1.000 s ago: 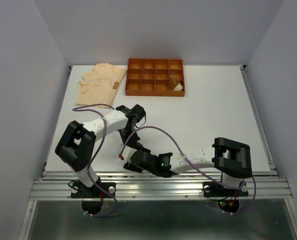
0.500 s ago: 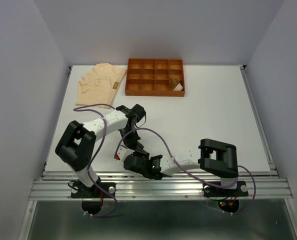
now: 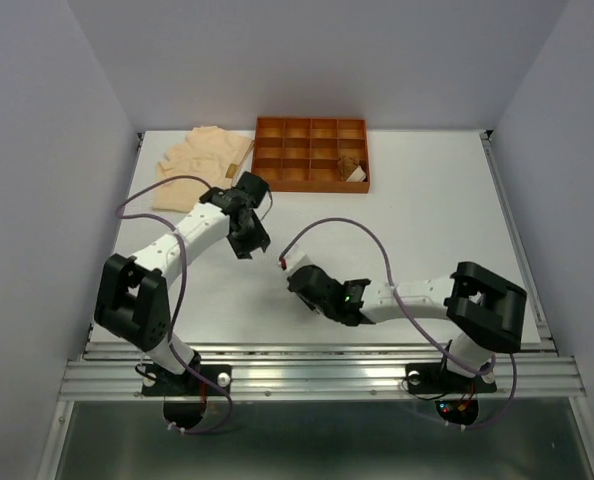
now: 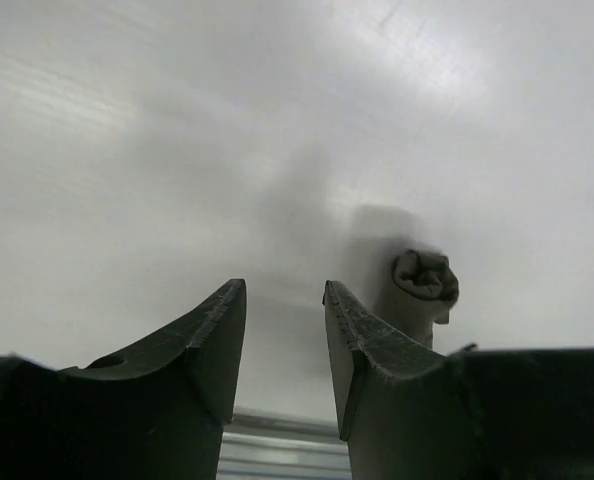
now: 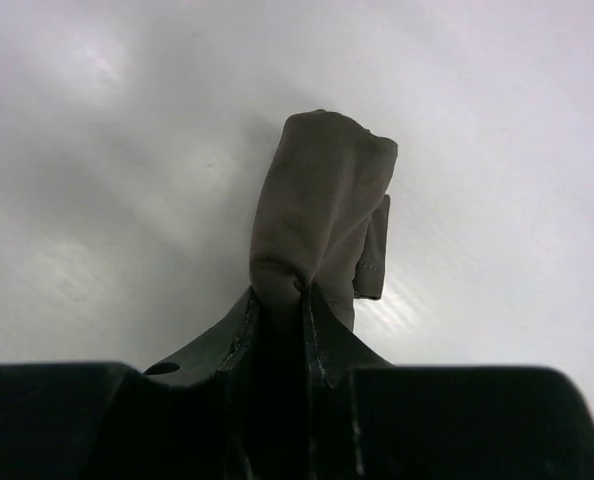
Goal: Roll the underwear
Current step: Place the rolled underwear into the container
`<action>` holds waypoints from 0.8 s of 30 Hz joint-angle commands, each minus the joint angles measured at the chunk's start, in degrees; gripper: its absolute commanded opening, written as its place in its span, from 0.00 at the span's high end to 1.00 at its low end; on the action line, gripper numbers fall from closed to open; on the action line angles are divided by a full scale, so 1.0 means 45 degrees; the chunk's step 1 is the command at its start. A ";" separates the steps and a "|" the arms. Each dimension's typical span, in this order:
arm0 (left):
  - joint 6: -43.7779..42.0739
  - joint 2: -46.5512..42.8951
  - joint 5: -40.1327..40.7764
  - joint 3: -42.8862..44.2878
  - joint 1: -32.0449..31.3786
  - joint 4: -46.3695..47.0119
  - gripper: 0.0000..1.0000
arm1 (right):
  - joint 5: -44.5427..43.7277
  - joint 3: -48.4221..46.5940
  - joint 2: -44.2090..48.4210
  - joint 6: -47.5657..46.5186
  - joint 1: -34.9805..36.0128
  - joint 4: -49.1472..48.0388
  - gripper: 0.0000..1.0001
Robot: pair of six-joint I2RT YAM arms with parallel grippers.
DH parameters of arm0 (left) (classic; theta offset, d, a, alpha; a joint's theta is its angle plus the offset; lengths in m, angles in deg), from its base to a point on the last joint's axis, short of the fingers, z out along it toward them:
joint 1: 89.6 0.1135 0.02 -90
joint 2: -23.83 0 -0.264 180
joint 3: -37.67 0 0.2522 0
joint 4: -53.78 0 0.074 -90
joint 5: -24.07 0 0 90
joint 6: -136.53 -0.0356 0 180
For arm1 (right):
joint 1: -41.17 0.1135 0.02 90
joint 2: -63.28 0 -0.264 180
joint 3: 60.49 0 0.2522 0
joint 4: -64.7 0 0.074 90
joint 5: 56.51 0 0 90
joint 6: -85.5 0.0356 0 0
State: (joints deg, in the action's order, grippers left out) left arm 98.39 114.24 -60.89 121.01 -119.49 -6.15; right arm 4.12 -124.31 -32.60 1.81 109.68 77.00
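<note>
Roughly, I judge the task a little past its middle: one brief seems stored, one is rolled and in hand, and one is not begun.

On the bench point(image 3: 427, 230) the second biggest piece is the pale peach underwear point(image 3: 199, 165). It lies flat and spread, not rolled at all, well beyond the left pincer point(image 3: 252, 240) and a bit to its left, at the back corner. This one is clearly work left to do.

The biggest is the orange-brown tray point(image 3: 307, 186), also well beyond both pincers, at the back edge and just beside the peach piece. It has a grid of compartments. In its right-hand column, towards the near side, sits one brown roll point(image 3: 352, 168) with a cream part. I take it for a finished brief that is already put away, but I cannot tell exactly which cell of that column it fills. The other compartments show only their bottom, as far as the view from above lets me see.

The smallest thing is the grey-brown roll point(image 5: 322, 200). It is wound tight, and the right pincer point(image 5: 277, 295) is pressed together on its near end, so the roll sticks out ahead of the fingers. Whether its far end touches the bench I cannot tell. I think it has to go into the tray next. The left pincer is spread, with nothing between its jaws. The roll is near it, ahead and to its right, and the two are not touching.
</note>
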 commanded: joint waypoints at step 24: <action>-0.4588 0.7621 0.0541 1.0393 0.3868 0.3191 0.54 | 0.1159 -0.5923 -0.2246 -1.0009 -0.8993 -0.4889 0.99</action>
State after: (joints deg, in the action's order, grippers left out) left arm 81.82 146.91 -59.16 161.45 -102.20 9.35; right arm 13.74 -146.04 -38.59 -27.00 69.77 62.40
